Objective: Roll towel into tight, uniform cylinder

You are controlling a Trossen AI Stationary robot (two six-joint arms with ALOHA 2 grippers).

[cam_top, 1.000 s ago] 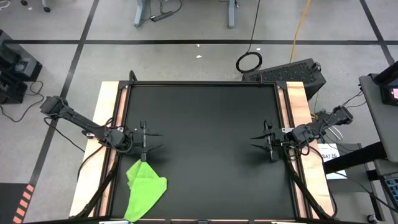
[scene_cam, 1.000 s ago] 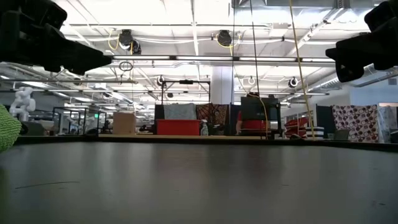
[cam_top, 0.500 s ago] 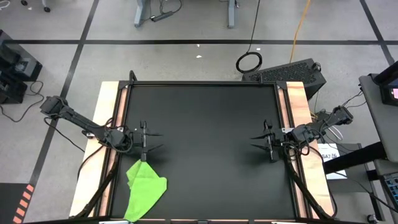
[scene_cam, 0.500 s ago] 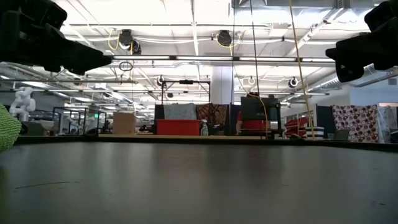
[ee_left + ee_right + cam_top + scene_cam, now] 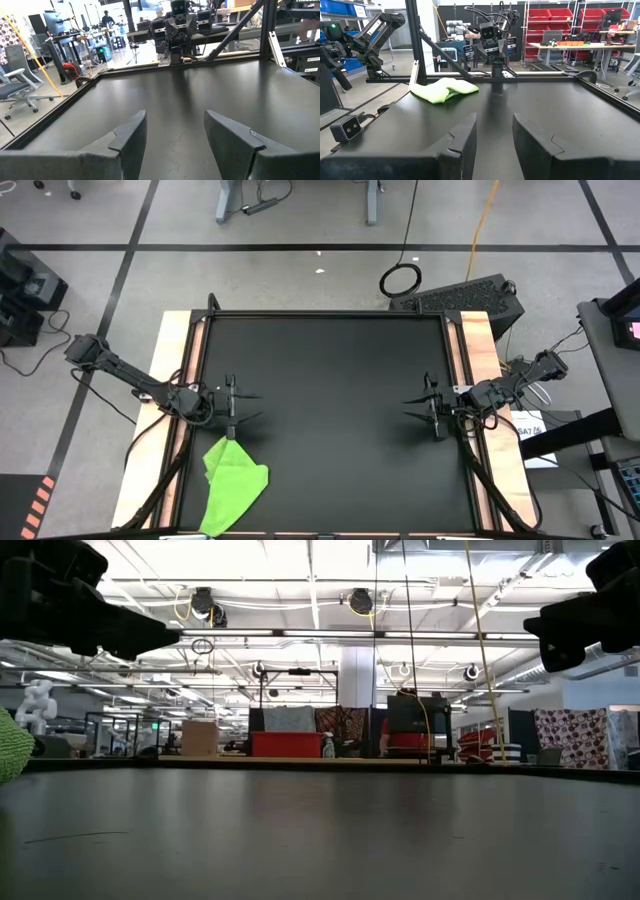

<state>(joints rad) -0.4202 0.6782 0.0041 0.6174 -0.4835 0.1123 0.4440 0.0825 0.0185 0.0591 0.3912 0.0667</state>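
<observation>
Lime-green towel (image 5: pixel 233 484) crumpled and unrolled on the black tabletop (image 5: pixel 330 360), at the near edge on the left side, partly folded over itself. Just beyond it, left pincer (image 5: pixel 246 408) hovering above the tabletop, apart from the cloth, its 2 fingers (image 5: pixel 129 139) spread wide with nothing between them. Opposite, over the right side at the same depth, right pincer (image 5: pixel 418 407) pointing inward toward the left one, fingers (image 5: pixel 465 134) parted with a narrower gap, likewise holding nothing. In the right wrist view, towel (image 5: pixel 445 89) seen as a soft heap close beside the far arm's base. Further off, pale wooden side rails (image 5: pixel 170 380) flanking the tabletop. Beyond the far edge, a coiled cable (image 5: pixel 400 279) lying on the grey floor.
</observation>
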